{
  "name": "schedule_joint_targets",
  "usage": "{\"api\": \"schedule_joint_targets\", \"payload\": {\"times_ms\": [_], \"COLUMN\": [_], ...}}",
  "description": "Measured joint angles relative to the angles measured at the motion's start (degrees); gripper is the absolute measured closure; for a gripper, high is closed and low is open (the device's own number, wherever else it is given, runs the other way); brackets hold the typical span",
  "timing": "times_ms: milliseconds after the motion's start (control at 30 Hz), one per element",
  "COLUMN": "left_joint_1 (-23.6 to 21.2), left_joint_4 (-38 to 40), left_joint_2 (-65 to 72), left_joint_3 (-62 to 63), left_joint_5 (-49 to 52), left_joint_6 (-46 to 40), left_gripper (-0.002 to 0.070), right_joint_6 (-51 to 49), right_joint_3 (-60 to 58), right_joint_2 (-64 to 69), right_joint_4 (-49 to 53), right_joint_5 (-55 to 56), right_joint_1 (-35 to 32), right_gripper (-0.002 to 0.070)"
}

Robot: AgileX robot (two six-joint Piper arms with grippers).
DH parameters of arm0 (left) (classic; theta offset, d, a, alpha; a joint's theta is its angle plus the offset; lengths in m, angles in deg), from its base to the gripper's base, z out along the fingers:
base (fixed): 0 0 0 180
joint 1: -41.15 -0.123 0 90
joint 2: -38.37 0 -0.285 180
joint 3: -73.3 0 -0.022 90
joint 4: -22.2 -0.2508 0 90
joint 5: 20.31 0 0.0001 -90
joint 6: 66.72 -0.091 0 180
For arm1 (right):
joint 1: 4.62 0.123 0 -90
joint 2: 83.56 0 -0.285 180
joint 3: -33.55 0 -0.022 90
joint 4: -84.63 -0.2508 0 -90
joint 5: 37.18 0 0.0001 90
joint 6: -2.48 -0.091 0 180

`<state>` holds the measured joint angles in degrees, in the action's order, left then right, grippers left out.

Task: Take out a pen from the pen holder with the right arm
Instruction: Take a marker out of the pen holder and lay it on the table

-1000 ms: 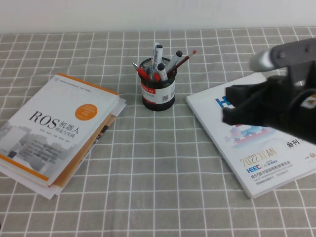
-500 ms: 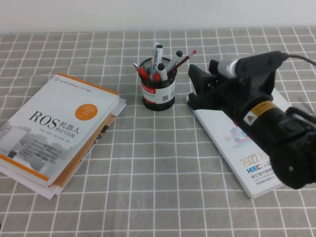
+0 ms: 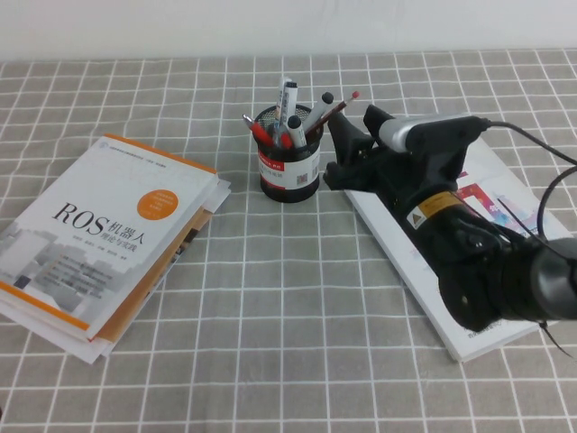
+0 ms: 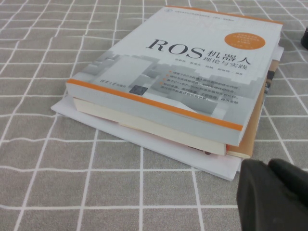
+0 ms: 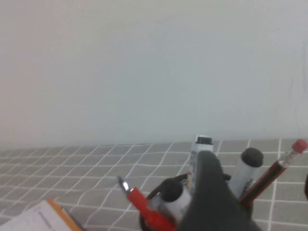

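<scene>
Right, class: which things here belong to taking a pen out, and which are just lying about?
Job: pen holder, pens, right gripper open beside the holder.
Lying about: stacked books, magazine, left gripper near the books.

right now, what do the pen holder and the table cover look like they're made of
Pen holder: probably black metal mesh, matte; its wall looks finely perforated. Table cover: likely woven cloth, matte grey with a white grid, no shine. Right gripper is open beside the holder; left gripper sits low by the books.
</scene>
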<state>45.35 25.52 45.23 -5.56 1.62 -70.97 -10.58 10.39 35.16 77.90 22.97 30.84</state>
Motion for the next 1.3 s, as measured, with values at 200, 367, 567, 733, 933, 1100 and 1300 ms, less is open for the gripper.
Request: {"api": "schedule_joint_targets", "payload": {"times_ms": [200,367,567,733,933,1100,1300], "left_joint_1": [0.00,0.00,0.00,0.00,0.00,0.00,0.00], "left_joint_4": [0.00,0.00,0.00,0.00,0.00,0.00,0.00], "left_joint_2": [0.00,0.00,0.00,0.00,0.00,0.00,0.00], "left_joint_3": [0.00,0.00,0.00,0.00,0.00,0.00,0.00], "left_joint_5": [0.00,0.00,0.00,0.00,0.00,0.00,0.00], "left_joint_6": [0.00,0.00,0.00,0.00,0.00,0.00,0.00], "left_gripper": [0.0678,0.0678,0.0678,0.0678,0.0678,0.0678,0.0678], "right_joint_6": [-2.23,-2.44,-2.44,-2.44,-2.44,-2.44,-2.44], "right_joint_3": [6.28,10.98,15.59,16.60,16.78,16.87,16.87], "right_joint_2": [4.43,6.36,9.27,10.11,10.66,10.66,10.66], "right_joint_4": [-0.45,-0.98,-3.51,-5.87,-5.30,-4.73,-5.99], "right_joint_5": [0.00,-2.17,-3.92,-4.33,-5.48,-5.37,-6.04], "right_joint_1": [-1.53,-1.61,-2.09,-2.48,-2.74,-2.74,-2.74], "right_gripper": [0.0327,0.0327,0.0327,0.0327,0.0327,0.0327,0.0327]}}
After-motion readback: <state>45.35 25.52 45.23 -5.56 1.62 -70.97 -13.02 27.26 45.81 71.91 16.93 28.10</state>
